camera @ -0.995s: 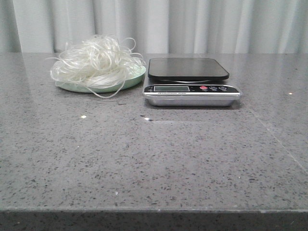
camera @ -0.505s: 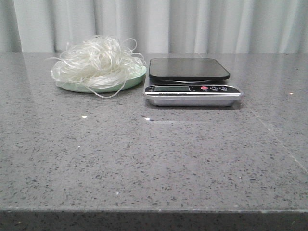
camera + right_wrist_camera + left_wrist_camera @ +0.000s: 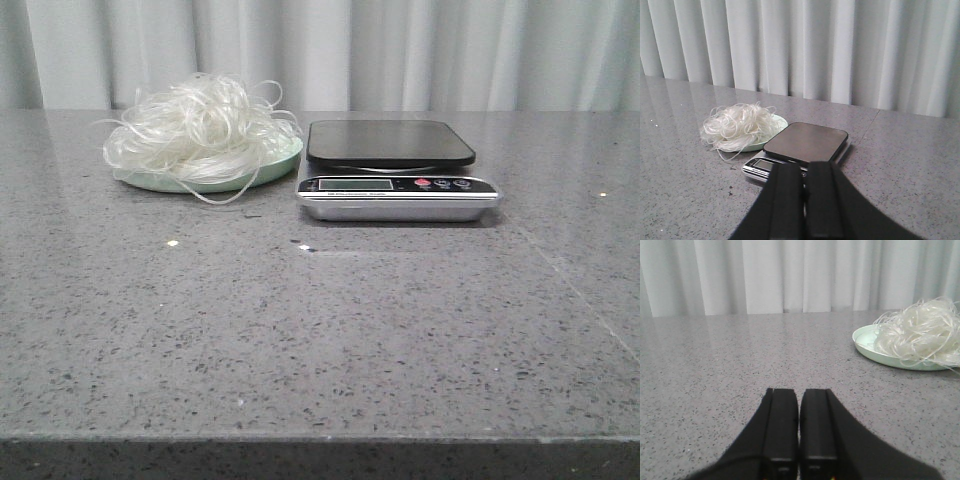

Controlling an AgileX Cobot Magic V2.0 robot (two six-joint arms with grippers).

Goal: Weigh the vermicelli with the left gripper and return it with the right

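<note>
A: Vermicelli point(image 3: 200, 128) location?
B: Upper left of the front frame, heaped on the pale green plate point(image 3: 270, 170), strands spilling over the rim. The scale point(image 3: 395, 170) stands just beside it, toward frame centre, platform bare.
A: Grippers?
B: Left gripper point(image 3: 799, 405): fingers pressed together, holding nothing. Right gripper point(image 3: 804, 175): likewise closed and empty, low over the grey table point(image 3: 320, 330).

The scale point(image 3: 795, 150) front is partly hidden behind the right tool point(image 3: 804, 172); the plate point(image 3: 865, 342) is cut off at the edge of the left wrist view.
</note>
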